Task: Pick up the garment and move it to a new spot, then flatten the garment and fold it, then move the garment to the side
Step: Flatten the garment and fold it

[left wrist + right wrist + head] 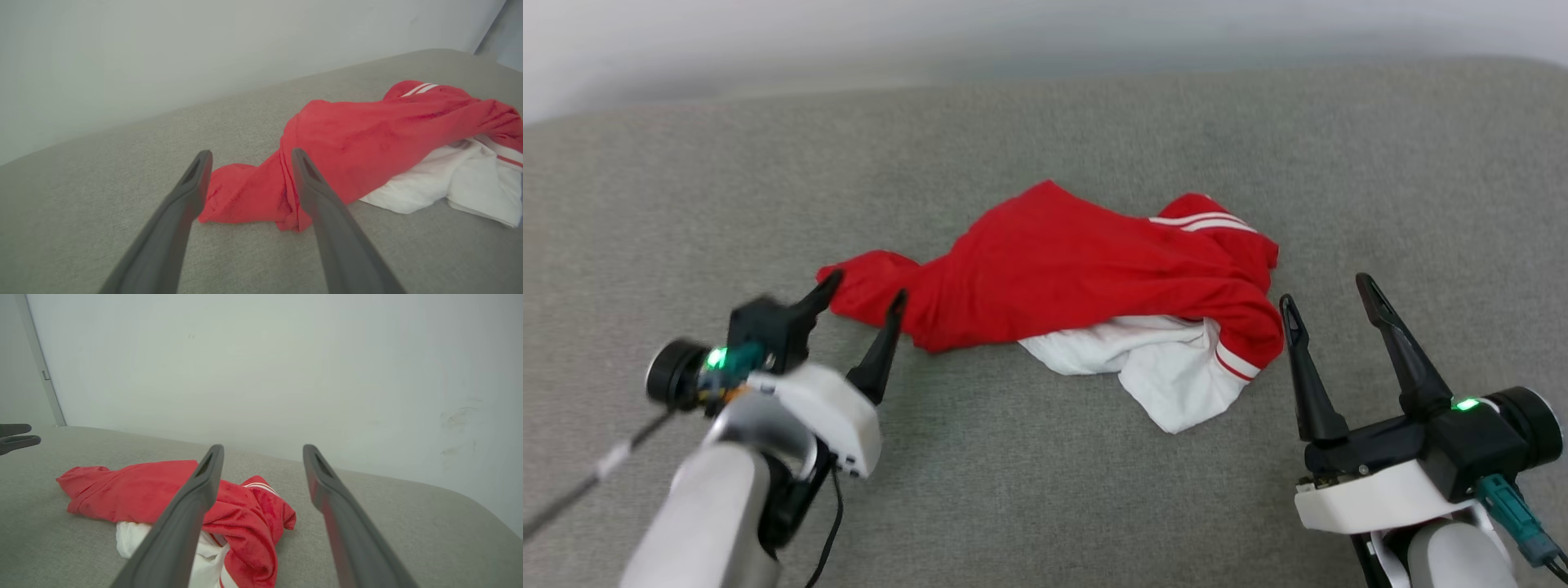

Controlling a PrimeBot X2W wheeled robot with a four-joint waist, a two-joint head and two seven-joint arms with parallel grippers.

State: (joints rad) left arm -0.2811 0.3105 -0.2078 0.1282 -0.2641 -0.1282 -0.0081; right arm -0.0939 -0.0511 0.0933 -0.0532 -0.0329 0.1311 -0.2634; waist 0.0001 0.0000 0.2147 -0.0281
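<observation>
L gripper (867,287) is held wide w/ nothing in it, fingers set astride the jersey's (1078,269) narrow left end. The tips are above the cloth, not touching it yet. In the left wrist view that red end is framed between the two fingers, so a pinch there seems intended.

R gripper (1325,291) is likewise spread wide & empty. It is parked just beside the jersey's right edge, near the striped cuff (1237,363), w/ a small gap seen.

The jersey is left in a crumpled heap on the grey cushion (1045,490). The red body is on top & a white sleeve (1168,384) is spilled out toward the robot; no lettering is shown.

Only the left end is bracketed, prob. so the heap can be lifted from there. Pick-up is judged not yet begun. The grab could fail if only a top fold is caught.
</observation>
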